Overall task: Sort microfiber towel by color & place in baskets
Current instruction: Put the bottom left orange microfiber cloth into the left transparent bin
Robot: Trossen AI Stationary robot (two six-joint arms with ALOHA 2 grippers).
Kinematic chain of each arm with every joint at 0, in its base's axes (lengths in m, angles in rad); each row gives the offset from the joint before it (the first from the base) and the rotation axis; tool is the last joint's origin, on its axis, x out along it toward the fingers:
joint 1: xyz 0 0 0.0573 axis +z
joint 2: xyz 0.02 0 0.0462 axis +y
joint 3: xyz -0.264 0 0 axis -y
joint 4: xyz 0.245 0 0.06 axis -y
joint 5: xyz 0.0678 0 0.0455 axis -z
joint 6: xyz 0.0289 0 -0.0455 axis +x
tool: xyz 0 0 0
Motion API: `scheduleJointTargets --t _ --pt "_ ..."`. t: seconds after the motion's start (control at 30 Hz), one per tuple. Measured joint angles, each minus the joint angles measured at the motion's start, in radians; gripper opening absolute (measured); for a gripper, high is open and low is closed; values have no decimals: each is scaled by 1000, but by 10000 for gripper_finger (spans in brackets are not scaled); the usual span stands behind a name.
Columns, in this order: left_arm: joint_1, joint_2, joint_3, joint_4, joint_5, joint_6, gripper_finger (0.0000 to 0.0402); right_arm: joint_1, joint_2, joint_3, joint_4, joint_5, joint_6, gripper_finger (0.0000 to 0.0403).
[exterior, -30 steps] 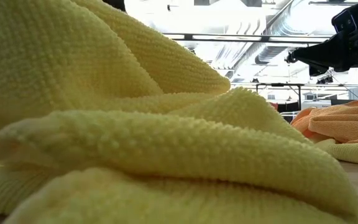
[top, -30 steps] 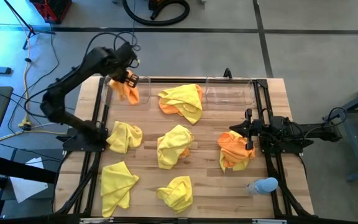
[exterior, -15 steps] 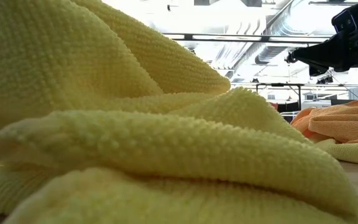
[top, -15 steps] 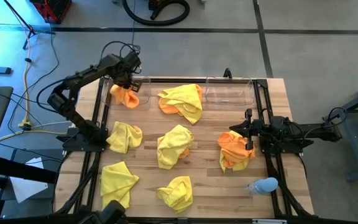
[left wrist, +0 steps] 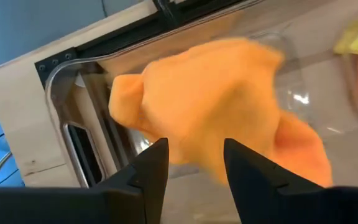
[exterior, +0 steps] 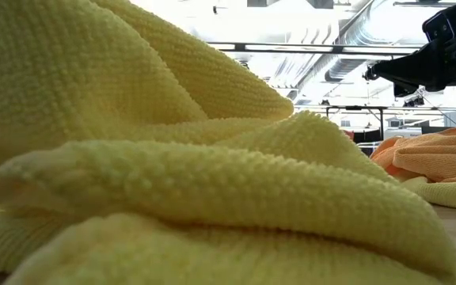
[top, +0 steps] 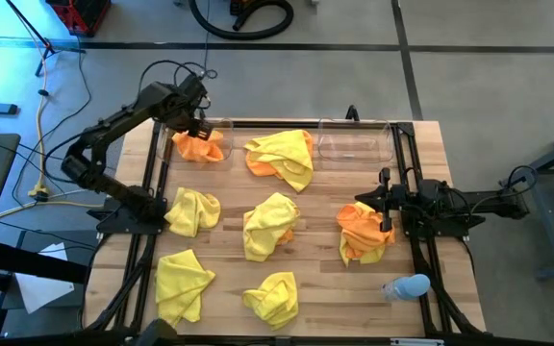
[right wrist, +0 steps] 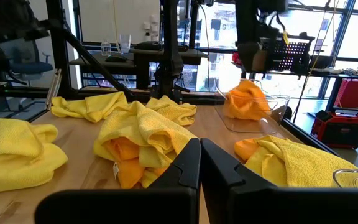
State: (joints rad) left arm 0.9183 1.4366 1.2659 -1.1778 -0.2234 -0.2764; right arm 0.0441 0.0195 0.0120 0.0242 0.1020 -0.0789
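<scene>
1. High view: left gripper (top: 192,123) hovers over the far-left clear plastic rectangular basket (top: 221,125), fingers apart, gripping nothing. A crumpled orange microfiber towel (top: 200,146) lies in that basket, right below and just nearer than the fingertips.
2. Same view: second clear plastic basket (top: 354,140) sits at the far right of the wooden table (top: 320,231). Between the two baskets lies a yellow towel over an orange one (top: 282,157).
3. Same view: right gripper (top: 363,206) hovers at the table's right side, jaws together, holding nothing. Its tip is above the far edge of an orange-and-yellow towel heap (top: 364,234), not touching it. More yellow towels lie mid-table (top: 269,225), left (top: 192,210), near-left (top: 181,282) and near-centre (top: 273,297). A pale blue rounded object (top: 408,286) sits near-right.
4. Low view: a yellow fuzzy towel (exterior: 133,158) fills most of the picture. An orange towel (exterior: 438,158) is at right, with a dark arm (exterior: 442,47) above it.
5. Left wrist view: the two dark fingers (left wrist: 149,171) stand spread. The orange towel (left wrist: 216,118) sits beyond them inside the clear basket (left wrist: 64,99), clear of the pads.
6. Right wrist view: fingers (right wrist: 188,165) pressed shut, nothing between them. A yellow towel with orange folded in (right wrist: 143,140) lies just ahead. The orange towel in its basket (right wrist: 246,99) is farther off, under the other arm.
</scene>
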Motion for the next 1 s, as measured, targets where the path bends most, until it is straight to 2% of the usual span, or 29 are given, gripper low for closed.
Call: scheduleJointTargets --t 0.2,0.3,0.43,0.57,1.0 --pt "-52 -101 -68 14 5 -60 141 0 0 0 0 0 0 0" --pt "-70 -112 -157 72 7 -63 135 0 0 0 0 0 0 0" --pt "-61 -98 -265 239 11 -98 132 0 0 0 0 0 0 0" --pt "-36 -46 -308 362 80 -111 131 0 0 0 0 0 0 0" --pt "-29 239 -310 414 57 -132 131 0 0 0 0 0 0 0"
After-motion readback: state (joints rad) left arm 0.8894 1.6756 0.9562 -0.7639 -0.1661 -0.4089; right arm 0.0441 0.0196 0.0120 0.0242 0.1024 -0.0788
